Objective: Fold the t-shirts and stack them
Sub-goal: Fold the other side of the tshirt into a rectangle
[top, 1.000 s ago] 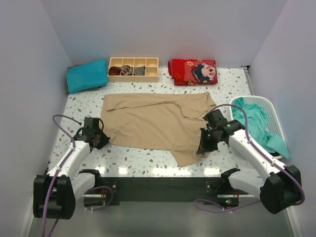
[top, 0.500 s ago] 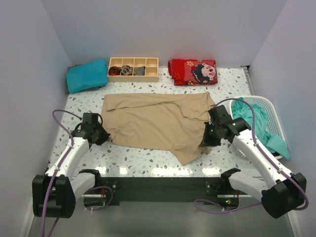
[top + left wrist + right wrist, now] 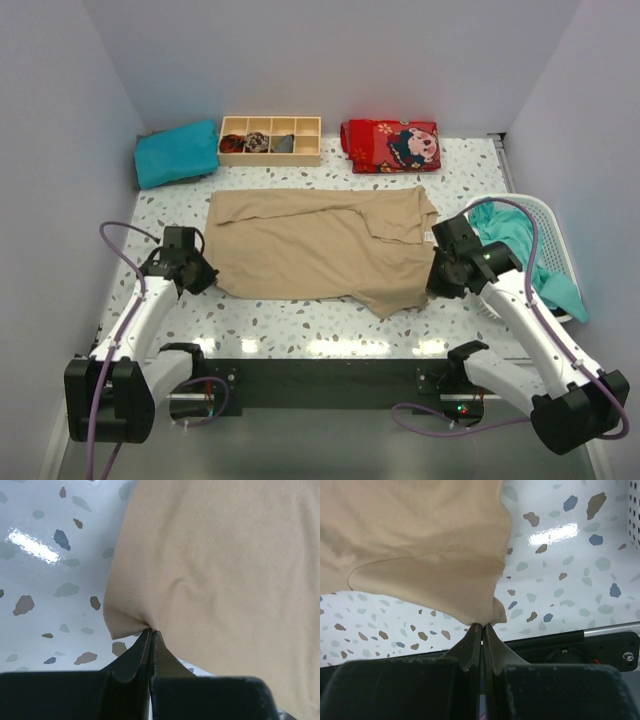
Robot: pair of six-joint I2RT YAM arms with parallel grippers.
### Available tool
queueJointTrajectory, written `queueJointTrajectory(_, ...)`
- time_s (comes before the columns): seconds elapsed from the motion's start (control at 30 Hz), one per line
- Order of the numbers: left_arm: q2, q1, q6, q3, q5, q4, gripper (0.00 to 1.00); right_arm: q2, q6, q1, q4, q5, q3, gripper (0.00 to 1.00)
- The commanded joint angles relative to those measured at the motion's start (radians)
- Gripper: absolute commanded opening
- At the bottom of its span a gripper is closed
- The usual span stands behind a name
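Observation:
The tan-beige t-shirt (image 3: 315, 245) lies spread across the middle of the table. My left gripper (image 3: 205, 275) is shut on its near left corner, the cloth (image 3: 210, 570) pinched at my fingertips (image 3: 151, 630). My right gripper (image 3: 437, 283) is shut on its near right edge, the cloth (image 3: 420, 545) bunched at my fingertips (image 3: 482, 626) and lifted a little. A teal t-shirt (image 3: 520, 255) hangs out of the white basket (image 3: 548, 218) at the right. Another teal one (image 3: 176, 152) lies folded at the back left.
A wooden divided box (image 3: 270, 139) with small items stands at the back centre. A red patterned folded cloth (image 3: 391, 146) lies beside it. The basket is close to my right arm. The black table edge (image 3: 600, 642) shows under the right gripper.
My right gripper has moved right and away from the near edge, pulling the shirt's near right part outward. My left gripper has shifted slightly away, still holding its corner.

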Motion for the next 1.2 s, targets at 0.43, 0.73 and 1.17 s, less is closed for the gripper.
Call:
queueJointTrajectory(0.43,0.047,0.108,0.076,0.114,0.026,0.018,0.00,0.137,-0.117,-0.096,0.155,-0.229,0.022,0.00)
queueJointTrajectory(0.73,0.193,0.128,0.151,0.237,0.011,0.089,0.00,0.272,-0.217,-0.094,0.188,-0.239,0.083,0.00)
queueJointTrajectory(1.17,0.427,0.150,0.206,0.335,0.069,0.205,0.00,0.469,-0.289,-0.097,0.247,-0.173,0.209,0.00)
